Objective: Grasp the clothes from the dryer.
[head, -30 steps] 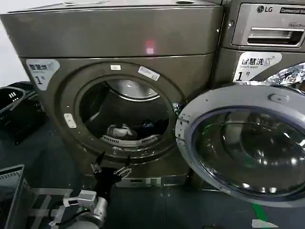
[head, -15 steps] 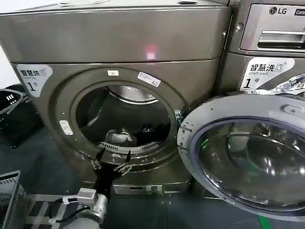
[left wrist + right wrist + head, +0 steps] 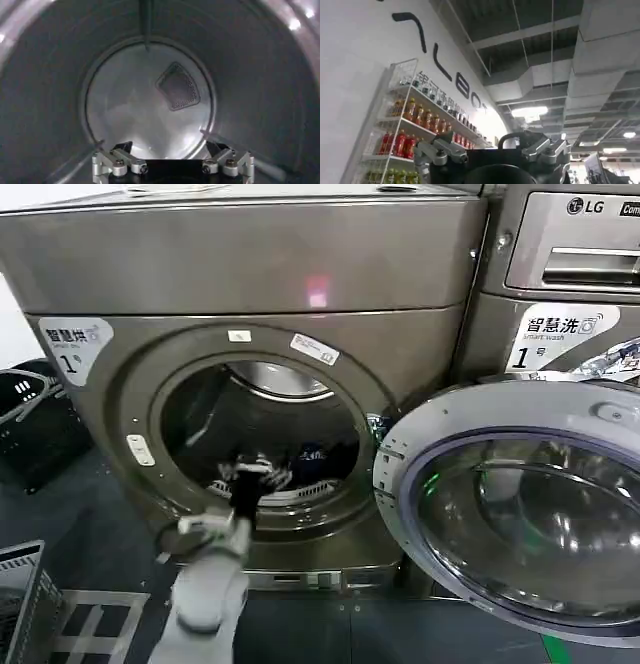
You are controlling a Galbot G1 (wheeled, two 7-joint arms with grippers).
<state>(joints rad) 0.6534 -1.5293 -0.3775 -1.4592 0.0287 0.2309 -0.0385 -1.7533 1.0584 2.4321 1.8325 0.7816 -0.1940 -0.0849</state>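
Observation:
The dryer (image 3: 250, 274) stands with its round porthole open, a red light on its front. On the drum floor lie the clothes: a dark navy piece (image 3: 312, 454) and a pale cloth (image 3: 273, 477). My left gripper (image 3: 247, 472) reaches through the porthole, just over the front rim, close beside the pale cloth. In the left wrist view the left gripper (image 3: 167, 148) is open with nothing between its fingers and faces the drum's steel back wall (image 3: 135, 100). My right gripper (image 3: 490, 145) is open and points up at a ceiling, away from the dryer.
The dryer's glass door (image 3: 510, 494) hangs open to the right, in front of the LG machine (image 3: 570, 244). A black basket (image 3: 30, 409) sits at the left and a wire crate (image 3: 20, 584) at the near left. Shelves of bottles (image 3: 410, 125) show in the right wrist view.
My left arm has risen and pushed forward: the gripper went from below the porthole's lower rim into the drum opening, next to the pale cloth.

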